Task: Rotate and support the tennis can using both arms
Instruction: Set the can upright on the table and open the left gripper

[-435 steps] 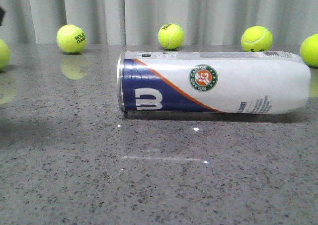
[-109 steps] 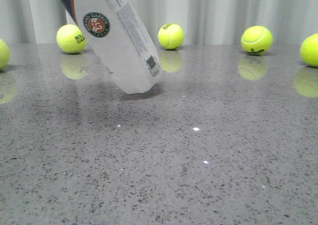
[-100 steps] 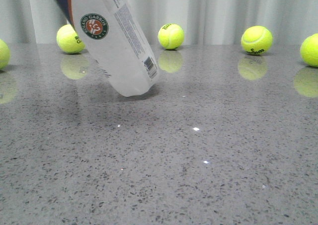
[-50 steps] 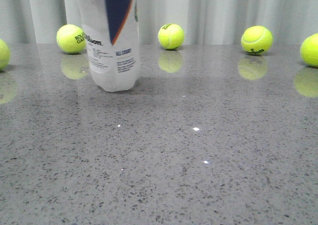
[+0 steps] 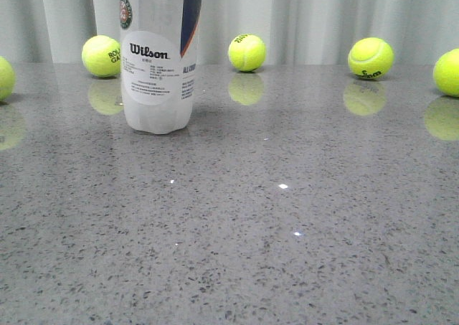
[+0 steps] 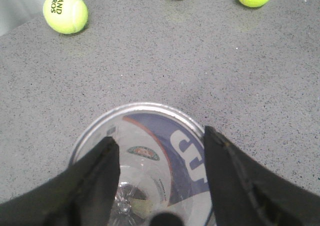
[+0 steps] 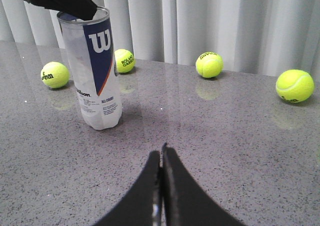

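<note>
Front view: the tennis can (image 5: 158, 56) stands upright on the table (image 5: 287, 217), no longer tilted. Left wrist view: the left end effector (image 6: 159, 158) is part open, fingers at the can's open rim. Right wrist view: the right end effector (image 7: 161, 156) is pinched together, holding nothing, apart from the can.

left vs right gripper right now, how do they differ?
The left gripper sits at the open silver rim of the tennis can, its fingers part open; the right gripper is away from the can, over bare table, touching nothing. The left's fingers are part open; the right's are pressed together. Both have matte-black tapered fingers.
</note>
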`<state>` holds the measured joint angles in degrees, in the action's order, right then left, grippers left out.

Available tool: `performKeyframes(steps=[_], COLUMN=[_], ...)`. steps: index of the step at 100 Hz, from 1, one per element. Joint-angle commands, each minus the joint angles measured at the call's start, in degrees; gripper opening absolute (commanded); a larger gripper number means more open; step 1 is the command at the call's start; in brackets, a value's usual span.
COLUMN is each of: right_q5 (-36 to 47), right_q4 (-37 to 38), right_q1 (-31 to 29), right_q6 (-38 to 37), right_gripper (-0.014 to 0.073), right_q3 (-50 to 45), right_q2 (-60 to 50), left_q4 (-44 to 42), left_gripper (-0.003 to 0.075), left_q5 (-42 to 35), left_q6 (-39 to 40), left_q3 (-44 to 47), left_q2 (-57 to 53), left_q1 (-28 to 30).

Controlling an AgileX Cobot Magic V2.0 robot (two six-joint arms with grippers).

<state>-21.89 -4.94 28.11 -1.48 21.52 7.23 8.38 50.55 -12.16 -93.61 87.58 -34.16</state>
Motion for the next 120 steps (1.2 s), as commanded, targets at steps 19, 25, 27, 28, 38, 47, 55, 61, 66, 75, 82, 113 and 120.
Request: performKeyframes(steps=[19,25,27,28,38,47,55,61,66,75,82,113,120], right_q5=[4.36,4.36,4.36,4.36,4.36,4.36,4.36,4.36,4.36,4.36,4.36,4.36,4.36], right_q4=[-0.04,-0.04,-0.04,-0.04,-0.04,-0.04,-0.04,-0.04,-0.04,-0.04,-0.04,-0.04,-0.04], right_q1=[-0.29,-0.29,-0.29,-0.29,-0.29,-0.29,-0.29,-0.29,-0.29,-0.29,-0.29,-0.29,-0.29], right_q6=[0.04,0.04,0.04,0.04,0.04,0.04,0.04,0.04,0.04,0.04,0.04,0.04,0.04], right_gripper=[-0.006,-0.006,-0.006,-0.006,-0.006,-0.006,-0.006,-0.006,-0.006,-0.006,-0.006,-0.006,-0.006], right_q3=[1.51,1.51,1.51,1.51,1.51,1.51,1.51,1.51,1.51,1.51,1.51,1.51,1.51], right_q2=[0.57,0.57,0.57,0.57,0.57,0.57,0.57,0.57,0.57,0.57,0.57,0.57,0.57], left_q4=[0.27,-0.31,-0.69,-0.99,-3.04,-3.85,-4.44,-4.44,-4.44,-4.33,-2.97,0.83,1.5], left_gripper=[0.037,0.0369,0.0368,0.0367,0.034,0.0306,0.0281,0.0212,0.0109,-0.0017,-0.0019,-0.0019,-0.0019], left_q5=[-4.88,-5.92,-6.28,-6.49,-7.68,-8.65,-10.36,-12.68,-15.16,-22.17,-28.39,-44.29,-45.91], left_q6=[0.44,0.44,0.44,0.44,0.44,0.44,0.44,0.44,0.44,0.44,0.44,0.44,0.44], left_q3=[-1.72,-1.72,-1.72,-1.72,-1.72,-1.61,-0.44,1.47,3.99,10.78,16.87,40.96,45.91], left_q2=[-2.27,-2.98,-3.21,-3.38,-4.81,-6.17,-7.45,-8.83,-10.34,-14.14,-17.6,-33.5,-37.45], left_q1=[0.11,0.11,0.11,0.11,0.11,0.11,0.11,0.11,0.11,0.11,0.11,0.11,0.11])
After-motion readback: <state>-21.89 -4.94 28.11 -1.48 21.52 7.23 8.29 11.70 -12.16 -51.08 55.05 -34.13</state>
